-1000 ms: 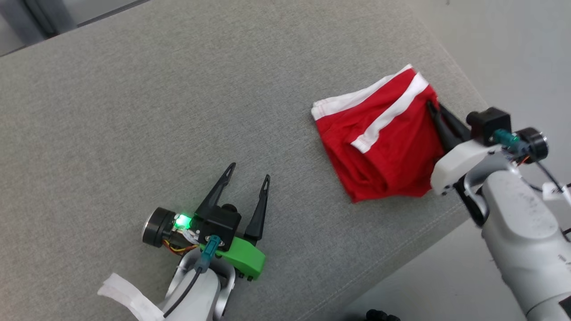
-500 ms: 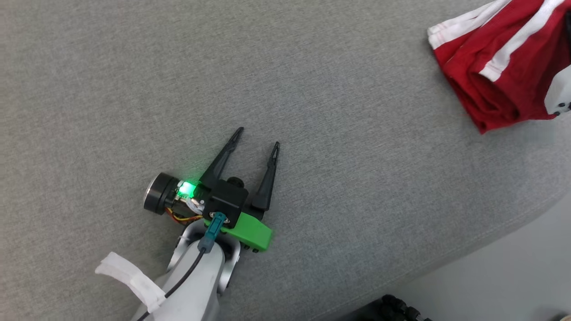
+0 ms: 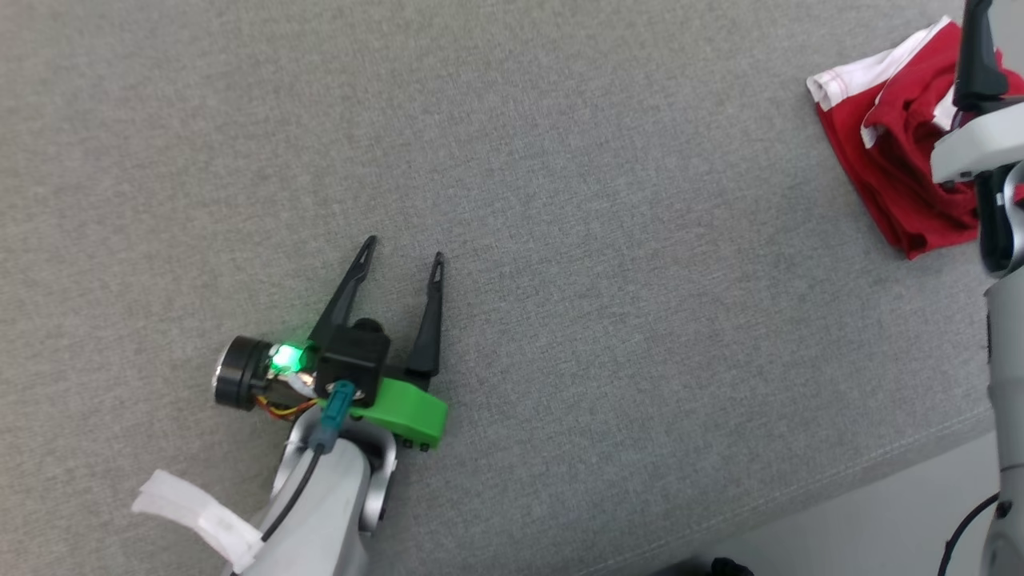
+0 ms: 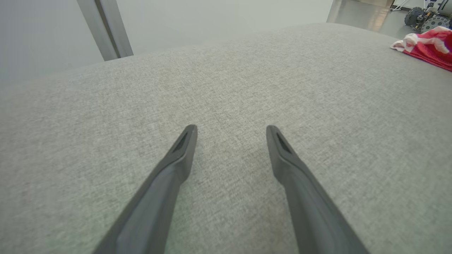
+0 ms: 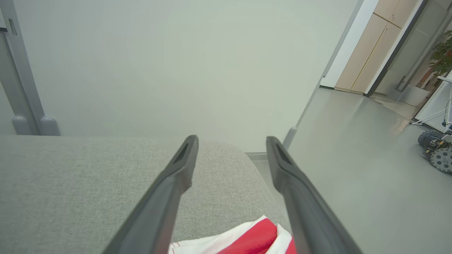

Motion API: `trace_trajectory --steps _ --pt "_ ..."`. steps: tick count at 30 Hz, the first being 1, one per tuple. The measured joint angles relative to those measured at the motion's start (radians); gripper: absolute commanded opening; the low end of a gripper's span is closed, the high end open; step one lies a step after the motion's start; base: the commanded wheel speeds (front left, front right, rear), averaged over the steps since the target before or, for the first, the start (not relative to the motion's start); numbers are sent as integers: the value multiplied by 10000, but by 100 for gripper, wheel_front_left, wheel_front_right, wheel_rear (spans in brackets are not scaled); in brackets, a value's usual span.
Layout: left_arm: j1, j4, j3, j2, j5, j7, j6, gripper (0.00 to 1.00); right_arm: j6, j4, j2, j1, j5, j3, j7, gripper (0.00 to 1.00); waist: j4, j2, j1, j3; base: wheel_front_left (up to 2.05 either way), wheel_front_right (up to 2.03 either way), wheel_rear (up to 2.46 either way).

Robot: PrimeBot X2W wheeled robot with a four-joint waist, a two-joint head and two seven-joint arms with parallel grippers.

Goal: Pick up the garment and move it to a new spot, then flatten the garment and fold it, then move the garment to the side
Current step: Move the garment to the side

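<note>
Lying bunched on the grey cushion (image 3: 560, 200), red garment (image 3: 896, 184); left gripper (image 3: 400, 260) and right gripper (image 5: 231, 141) fingers (image 4: 176, 165) apart, empty.

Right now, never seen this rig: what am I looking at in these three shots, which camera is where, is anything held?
It is a wheeled robot with two arms, each ending in a two-fingered end effector. The wide shot comes from its head, looking down on a grey fabric surface. The other two come from wrist cameras, looking along each arm's own dark fingers. The left end effector sits low over bare fabric, open and holding nothing. The right end effector is open too, over a crumpled red garment with white trim lying near the surface's right edge. Nothing is held.
</note>
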Motion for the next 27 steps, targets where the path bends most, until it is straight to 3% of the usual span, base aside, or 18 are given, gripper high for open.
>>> trace_trajectory --steps 8,16,27 --pt "594 -247 894 10 -217 8 201 100 -2 -1595 1047 1800 606 303 0 100 264 0 0 -1042 0 0 0" --pt "1437 -249 1563 -19 -416 10 213 100 -2 -1503 1578 3684 633 648 0 100 719 0 0 -2090 0 0 0" --pt "2610 -104 1988 -44 -744 8 134 100 -2 -1227 1818 5402 560 1164 2 100 1461 0 0 -3326 0 0 0"
